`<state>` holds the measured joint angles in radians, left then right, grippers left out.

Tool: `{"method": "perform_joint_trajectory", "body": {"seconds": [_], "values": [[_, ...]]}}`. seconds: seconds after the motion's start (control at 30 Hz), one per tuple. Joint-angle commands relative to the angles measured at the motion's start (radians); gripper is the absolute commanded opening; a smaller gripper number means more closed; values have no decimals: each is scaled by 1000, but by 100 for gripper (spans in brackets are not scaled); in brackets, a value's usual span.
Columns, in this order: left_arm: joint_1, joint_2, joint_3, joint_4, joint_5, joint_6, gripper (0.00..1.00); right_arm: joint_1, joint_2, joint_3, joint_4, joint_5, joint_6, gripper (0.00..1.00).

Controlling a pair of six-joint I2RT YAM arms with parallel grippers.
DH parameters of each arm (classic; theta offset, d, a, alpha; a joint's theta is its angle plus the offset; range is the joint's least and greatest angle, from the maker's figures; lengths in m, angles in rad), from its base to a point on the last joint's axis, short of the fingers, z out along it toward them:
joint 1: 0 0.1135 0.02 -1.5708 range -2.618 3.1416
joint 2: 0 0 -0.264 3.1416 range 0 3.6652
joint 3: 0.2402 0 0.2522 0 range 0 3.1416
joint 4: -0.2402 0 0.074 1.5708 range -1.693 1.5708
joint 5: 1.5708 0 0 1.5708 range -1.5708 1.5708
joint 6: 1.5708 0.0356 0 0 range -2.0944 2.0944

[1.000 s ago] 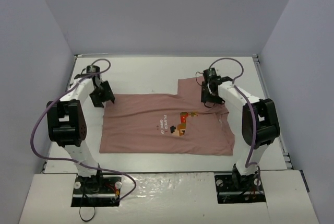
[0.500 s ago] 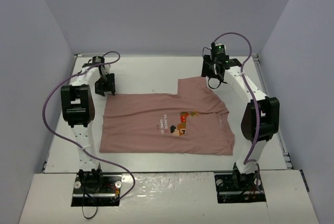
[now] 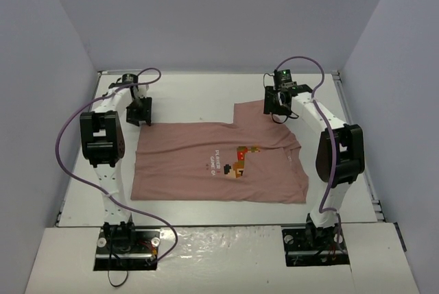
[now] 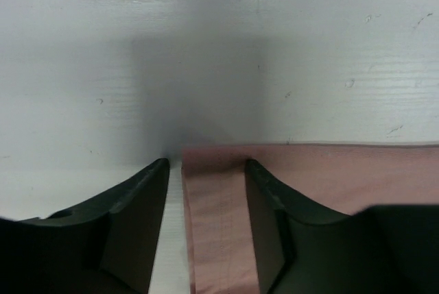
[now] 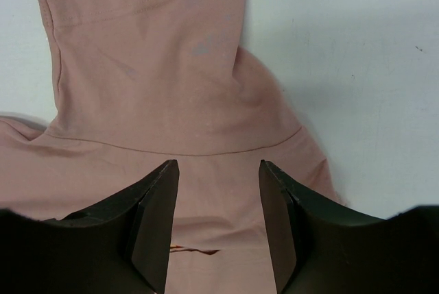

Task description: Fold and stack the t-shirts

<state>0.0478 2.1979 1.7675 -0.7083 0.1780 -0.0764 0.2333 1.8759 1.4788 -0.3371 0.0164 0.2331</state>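
The white table (image 3: 199, 95) is carrying everything; the dusty-pink t-shirt (image 3: 185, 164) is lying partly folded across its middle, chest up, with its near side running close to the table's near edge and one sleeve (image 3: 250, 112) jutting toward the far edge on the right; the fabric is showing only shallow creases.

The left gripper (image 4: 206, 170) is hanging over the shirt's far left corner, jaws standing partly apart and straddling that corner, one finger over bare table and the other over cloth; nothing is being pinched yet. The right gripper (image 5: 218, 170) is hovering above the base of the sleeve, near the shoulder seam, jaws likewise parted with fabric lying loose beneath them; it is holding nothing.

The small pixel print (image 3: 240, 160) is sitting at the shirt's centre, facing up.

The shirt is looking light, soft and limp; it is likely going to sag and drape wherever it is not supported, and drag rather than slide cleanly. Pinching the doubled hem at the corner and the seam by the sleeve is probably giving the firmest purchase, both lifted together.
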Motion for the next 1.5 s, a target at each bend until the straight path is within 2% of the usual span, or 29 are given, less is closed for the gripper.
{"method": "perform_joint_trajectory", "body": {"seconds": [0.0, 0.03, 0.13, 0.2, 0.43, 0.73, 1.13, 1.47], "values": [[-32, -10, -8, -8, 2, 30, 40, -2, -30, 23, 23, -7, -14, 48], [-32, -6, -8, -10, 1, 27, 36, -3, -26, 28, 23, -7, -14, 48], [-32, 0, -14, -8, -21, 15, 4, -5, 12, 63, 27, -7, -20, 48], [-32, -2, -5, -8, -43, 12, 0, -8, 36, 88, 32, -27, -22, 48], [-32, -31, 36, -9, -67, -3, 0, -35, 190, 239, 55, -72, -39, 46], [-37, -29, 40, -7, -43, -42, 0, -69, 389, 433, 68, -117, -173, 41], [-37, -11, 33, -9, -29, -46, 0, -104, 541, 557, 123, -227, -210, 41], [-37, 5, 53, -10, -31, -48, 0, -109, 613, 612, 132, -303, -218, 36]]}}
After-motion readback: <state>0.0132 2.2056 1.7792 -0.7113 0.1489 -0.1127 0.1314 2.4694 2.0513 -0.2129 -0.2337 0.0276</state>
